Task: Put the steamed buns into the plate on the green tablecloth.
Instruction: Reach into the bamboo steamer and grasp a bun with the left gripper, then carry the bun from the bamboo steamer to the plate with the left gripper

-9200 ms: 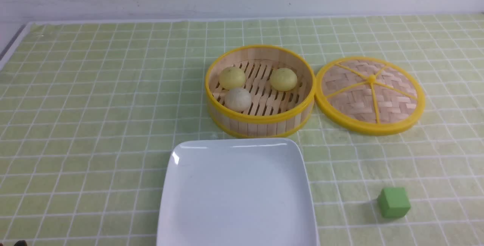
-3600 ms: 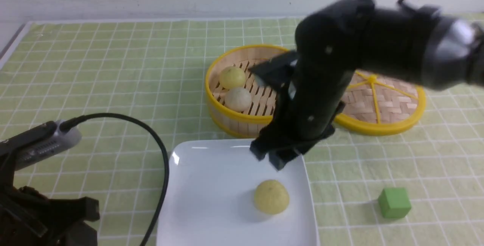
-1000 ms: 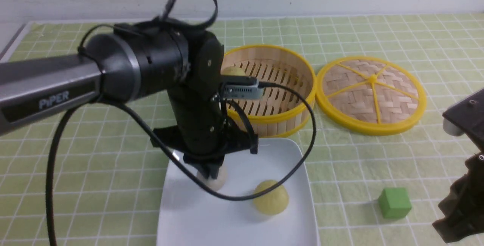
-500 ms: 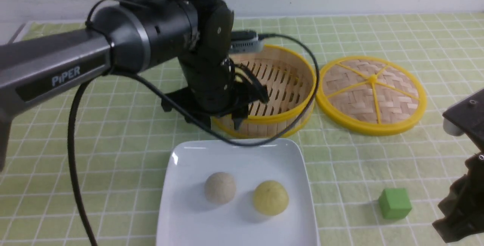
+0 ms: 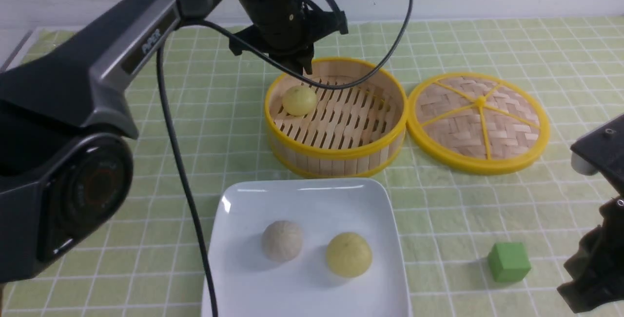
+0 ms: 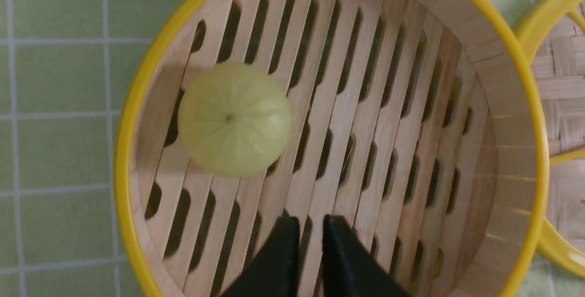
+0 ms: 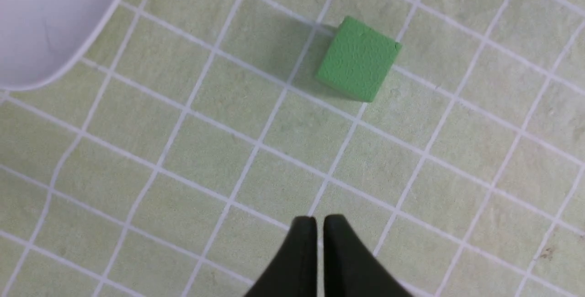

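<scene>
One pale yellow bun [image 5: 299,100] lies in the round bamboo steamer [image 5: 336,153]; it also shows in the left wrist view [image 6: 234,119]. A greyish bun [image 5: 282,240] and a second pale yellow bun [image 5: 349,254] sit on the white square plate [image 5: 253,292] on the green tablecloth [image 5: 122,161]. My left gripper [image 5: 304,67] hangs above the steamer's far rim, shut and empty [image 6: 311,224], just beside the bun. My right gripper [image 7: 319,224] is shut and empty above the cloth at the near right.
The steamer's woven lid [image 5: 480,122] lies right of the steamer. A green cube [image 5: 508,261] sits near the right arm [image 5: 594,268], also in the right wrist view [image 7: 358,59]. The left arm's cable [image 5: 180,170] hangs across the plate's left side.
My left gripper let go of the greyish bun on the plate, rose, and moved back over the steamer. The right arm has stayed still for the last second.
</scene>
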